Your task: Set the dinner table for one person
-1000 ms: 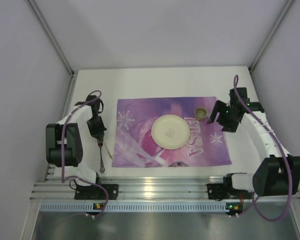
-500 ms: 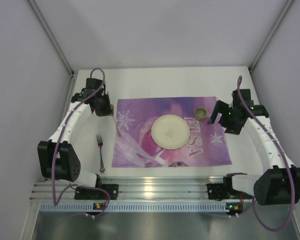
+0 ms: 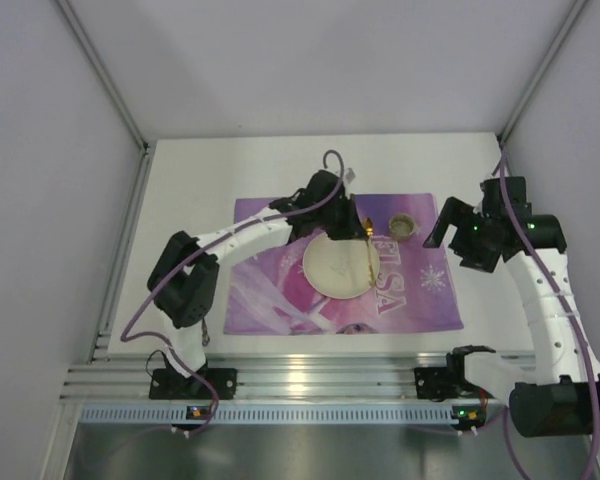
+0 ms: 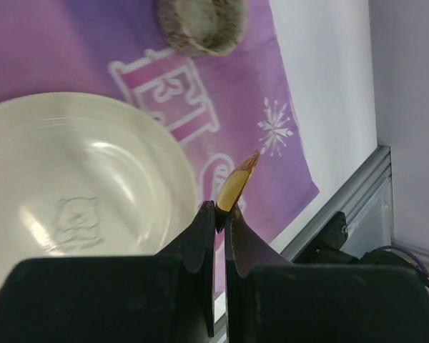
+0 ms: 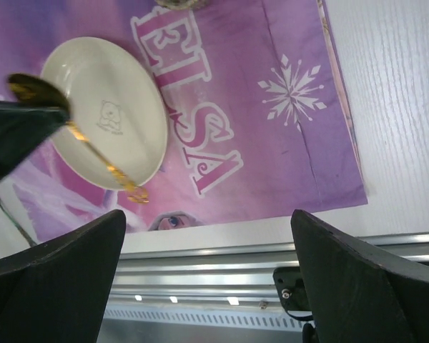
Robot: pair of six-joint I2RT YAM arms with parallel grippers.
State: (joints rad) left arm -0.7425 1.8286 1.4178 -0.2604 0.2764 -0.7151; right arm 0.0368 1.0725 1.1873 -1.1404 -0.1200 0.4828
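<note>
**Top external view: left arm over the plate with a gold utensil, right arm idle at the side**

Nearest the bottom of the frame ran the ribbed aluminium rail (image 3: 300, 385). Beyond it lay the dinner table (image 3: 280, 165), white and flat, filling the middle of the picture. A purple "ELSA" placemat (image 3: 420, 290) lay on it at centre, with a cream plate (image 3: 330, 265) in the middle of the mat.

The left gripper (image 3: 352, 228) reached in from the left, above the plate's upper right edge. Its fingers were clenched on a slim gold utensil (image 3: 366, 250) that hung over the plate's right side. From the left wrist, the fingers (image 4: 204, 232) were pinched tight, with the gold tip sticking out past them.

At the right of the frame, the right gripper (image 3: 450, 228) hung above the placemat's upper right corner. Its jaws were spread wide and held nothing.

Farther up the mat, just above the plate's right side, sat a small round bowl (image 3: 403, 226). Past that was bare white tabletop.
</note>
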